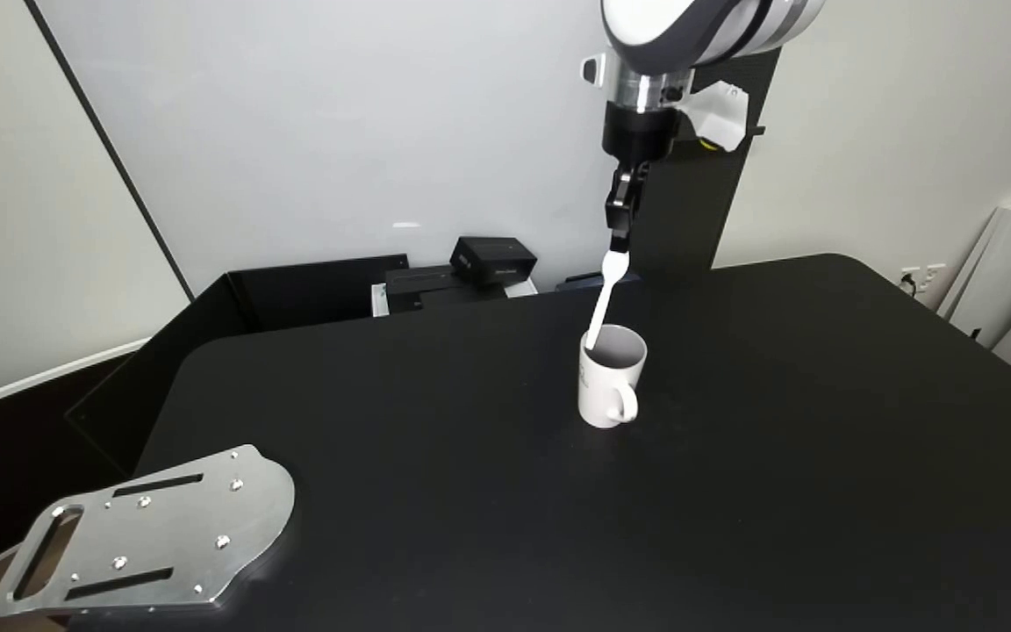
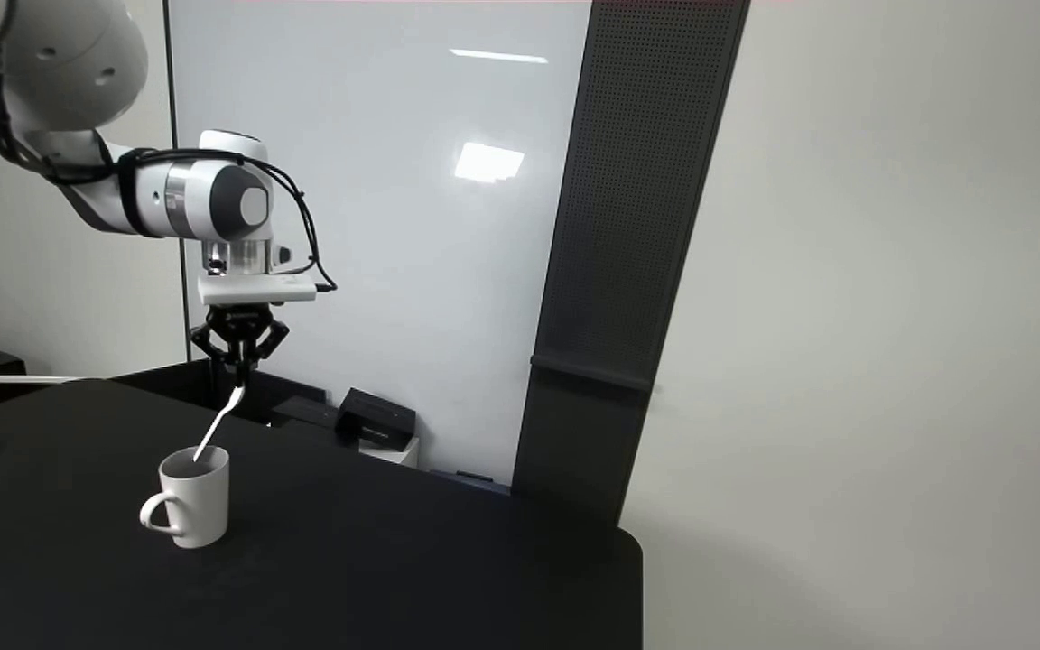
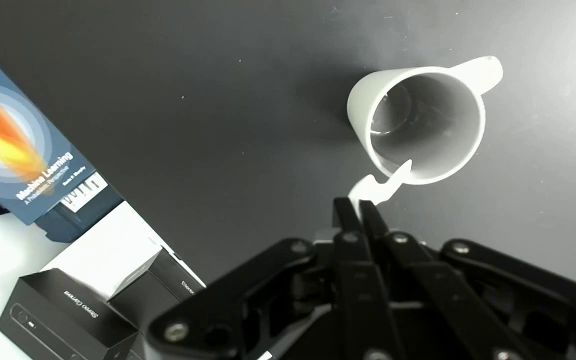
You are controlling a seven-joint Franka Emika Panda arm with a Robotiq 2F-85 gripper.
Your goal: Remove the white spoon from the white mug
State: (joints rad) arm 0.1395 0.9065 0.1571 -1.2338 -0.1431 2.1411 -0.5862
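One white spoon [image 1: 603, 300] slants below the closed gripper [image 1: 620, 240], pinched by its bowl, tip perhaps inside the mug [image 1: 602, 391].

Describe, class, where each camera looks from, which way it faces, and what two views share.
An exterior view: apart from the arm, looking down across the black table at the white mug; arm and claw show.
An exterior view: also apart, facing a dark perforated panel beyond the table; arm and claw at left.
Wrist view: on the arm, facing down into the mug, the claw at bottom.
Both exterior views share the claw gripping the white spoon, mug below.
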